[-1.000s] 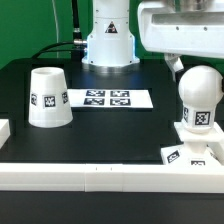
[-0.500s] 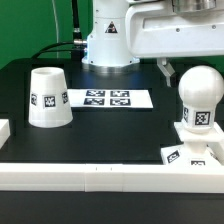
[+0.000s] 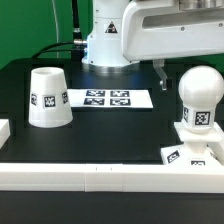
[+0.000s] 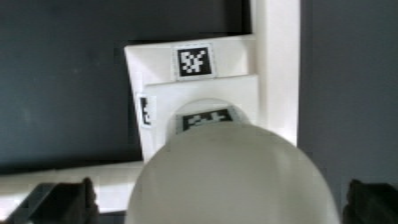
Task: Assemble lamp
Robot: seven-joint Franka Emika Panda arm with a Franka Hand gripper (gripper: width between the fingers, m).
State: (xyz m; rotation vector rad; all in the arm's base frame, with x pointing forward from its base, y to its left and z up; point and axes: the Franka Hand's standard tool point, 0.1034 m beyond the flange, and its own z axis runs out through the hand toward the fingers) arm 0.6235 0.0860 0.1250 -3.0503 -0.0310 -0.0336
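Observation:
The round white bulb (image 3: 200,95) stands upright on the flat square base block (image 3: 196,142) at the exterior view's right. The tapered shade (image 3: 48,97) stands mouth-down at the left, apart from them. My gripper (image 4: 217,206) is open and empty above the bulb (image 4: 228,170). In the wrist view its dark fingers (image 4: 54,203) show on either side of the bulb with a gap to it, and the base (image 4: 192,62) lies beyond. In the exterior view one finger (image 3: 160,72) hangs just left of the bulb's top.
The marker board (image 3: 108,98) lies flat between the shade and the bulb. The robot's white pedestal (image 3: 108,42) stands behind it. A white rail (image 3: 100,176) runs along the table's front edge, and a small white block (image 3: 3,130) sits at the left edge.
The gripper has turned almost in place beside the bulb's top. The bulb, base and shade have not moved.

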